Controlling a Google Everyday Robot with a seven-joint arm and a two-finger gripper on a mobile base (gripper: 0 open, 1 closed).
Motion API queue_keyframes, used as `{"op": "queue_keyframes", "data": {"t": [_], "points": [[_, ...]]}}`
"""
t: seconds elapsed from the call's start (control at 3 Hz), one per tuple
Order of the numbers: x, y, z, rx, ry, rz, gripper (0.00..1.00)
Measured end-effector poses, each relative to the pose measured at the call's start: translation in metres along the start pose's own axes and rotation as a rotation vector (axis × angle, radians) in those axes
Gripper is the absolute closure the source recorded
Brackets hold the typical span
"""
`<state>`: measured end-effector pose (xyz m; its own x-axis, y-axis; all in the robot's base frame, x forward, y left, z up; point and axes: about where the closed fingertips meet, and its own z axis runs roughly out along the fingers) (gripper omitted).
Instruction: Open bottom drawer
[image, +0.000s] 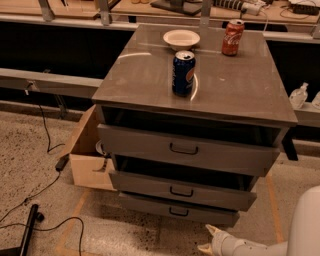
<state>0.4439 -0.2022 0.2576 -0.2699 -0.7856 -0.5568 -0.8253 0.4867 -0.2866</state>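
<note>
The grey cabinet (200, 80) has three drawers. The bottom drawer (150, 204) is the slimmest, with a small dark loop handle (178, 212) at its centre, and its front stands slightly out from the cabinet. My gripper (207, 239) is low at the bottom right, just above the floor. It sits below and to the right of the bottom drawer's handle and is not touching it. Its two pale fingertips (212, 230) are spread apart and hold nothing.
On the cabinet top stand a blue can (183, 73), a red can (232, 37) and a white bowl (181, 38). An open cardboard box (87, 150) sits against the cabinet's left side. Cables (45, 185) lie on the floor at left. My white arm (305, 225) fills the bottom right corner.
</note>
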Motion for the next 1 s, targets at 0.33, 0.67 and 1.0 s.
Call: {"op": "queue_keyframes", "data": {"t": [0.33,0.67,1.0], "points": [[-0.002,-0.016,0.017,0.033,-0.008,-0.005,0.00],[-0.001,-0.030,0.035,0.045,0.000,-0.009,0.00],[0.004,-0.056,0.063,0.045,0.031,-0.027,0.00]]}}
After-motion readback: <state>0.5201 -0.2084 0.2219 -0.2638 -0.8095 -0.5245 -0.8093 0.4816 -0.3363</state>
